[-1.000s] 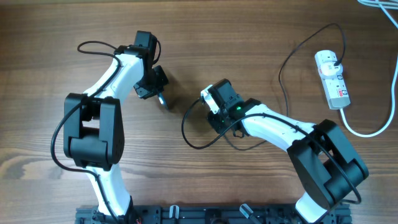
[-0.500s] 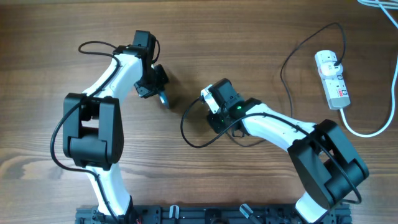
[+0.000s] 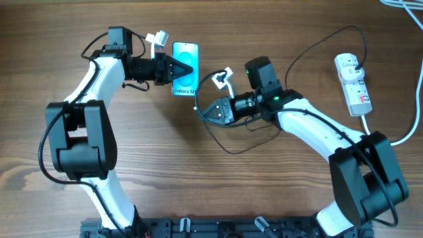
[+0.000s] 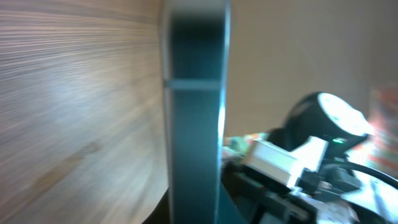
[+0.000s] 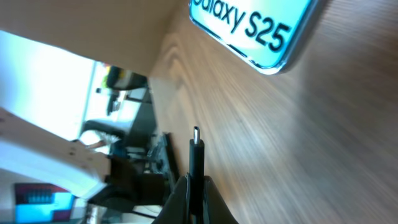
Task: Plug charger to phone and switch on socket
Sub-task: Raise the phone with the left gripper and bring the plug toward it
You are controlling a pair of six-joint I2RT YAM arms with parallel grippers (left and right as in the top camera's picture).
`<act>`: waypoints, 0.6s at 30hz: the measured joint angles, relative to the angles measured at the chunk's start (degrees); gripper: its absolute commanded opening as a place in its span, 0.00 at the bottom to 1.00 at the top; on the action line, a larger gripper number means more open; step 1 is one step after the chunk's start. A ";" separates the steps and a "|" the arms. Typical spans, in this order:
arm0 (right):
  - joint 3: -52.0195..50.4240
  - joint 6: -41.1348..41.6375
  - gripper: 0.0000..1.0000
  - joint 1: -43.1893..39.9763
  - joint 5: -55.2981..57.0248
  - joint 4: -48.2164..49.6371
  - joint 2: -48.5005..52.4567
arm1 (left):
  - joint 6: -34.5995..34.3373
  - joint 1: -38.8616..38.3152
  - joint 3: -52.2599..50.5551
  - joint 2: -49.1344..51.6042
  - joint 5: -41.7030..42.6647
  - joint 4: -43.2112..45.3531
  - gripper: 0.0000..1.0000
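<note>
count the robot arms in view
2. The left arm reaches to the phone from its left; the right arm sits right of the phone, holding the charger plug.

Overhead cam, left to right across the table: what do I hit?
phone → right tool, gripping the charger → socket. The left tool overlaps the phone, so it's skipped.

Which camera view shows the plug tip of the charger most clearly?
The right wrist view: the silvery plug tip stands sharp above the right hand, apart from the phone. Overhead, it is too small to make out. The left wrist view is blurred and does not show it.
</note>
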 measured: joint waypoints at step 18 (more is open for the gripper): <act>-1.01 43.32 0.04 3.04 -10.91 55.56 -0.48 | -3.34 9.49 -0.17 -19.58 10.62 -14.84 0.04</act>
